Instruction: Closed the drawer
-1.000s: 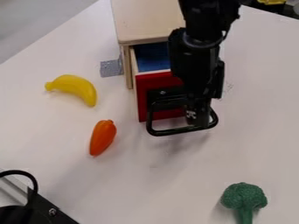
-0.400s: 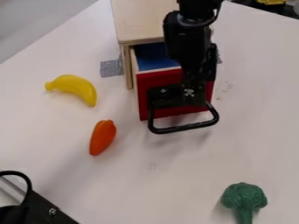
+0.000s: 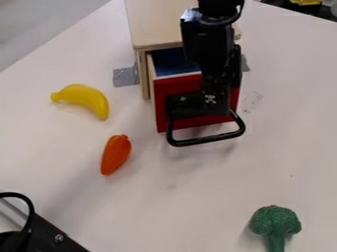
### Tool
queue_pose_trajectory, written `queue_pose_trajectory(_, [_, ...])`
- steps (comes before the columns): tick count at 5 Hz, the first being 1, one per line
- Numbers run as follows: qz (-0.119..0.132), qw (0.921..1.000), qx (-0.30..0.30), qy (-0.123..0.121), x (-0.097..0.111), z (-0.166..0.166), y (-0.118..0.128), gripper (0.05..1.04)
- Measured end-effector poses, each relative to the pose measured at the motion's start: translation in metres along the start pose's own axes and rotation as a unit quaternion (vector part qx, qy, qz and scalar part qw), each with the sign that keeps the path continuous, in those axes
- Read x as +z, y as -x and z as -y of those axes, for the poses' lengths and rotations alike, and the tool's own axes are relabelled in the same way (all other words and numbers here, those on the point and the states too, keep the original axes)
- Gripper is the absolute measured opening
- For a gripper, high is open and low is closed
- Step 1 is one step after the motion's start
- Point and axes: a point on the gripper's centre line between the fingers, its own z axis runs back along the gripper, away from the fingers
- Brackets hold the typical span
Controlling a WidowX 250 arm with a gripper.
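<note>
Steeply downward, the arm [image 3: 214,47], its gripper [image 3: 216,102] at the red drawer front [image 3: 176,86], parted or closed unclear.

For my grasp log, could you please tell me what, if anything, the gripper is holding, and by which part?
The gripper is at the red drawer, by its handle, but whether it holds either cannot be told.
</note>
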Motion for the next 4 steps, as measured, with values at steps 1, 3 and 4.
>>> queue_pose_trajectory(1, [0.009,1.0000,-0.003,0.000,-0.004,0.002,-0.003,0.999])
queue_pose_trajectory(3, [0.022,0.9997,0.006,0.004,-0.012,0.013,-0.012,0.999])
queue_pose_trajectory(4, [0.023,0.9996,0.012,0.005,-0.012,0.016,-0.016,0.999])
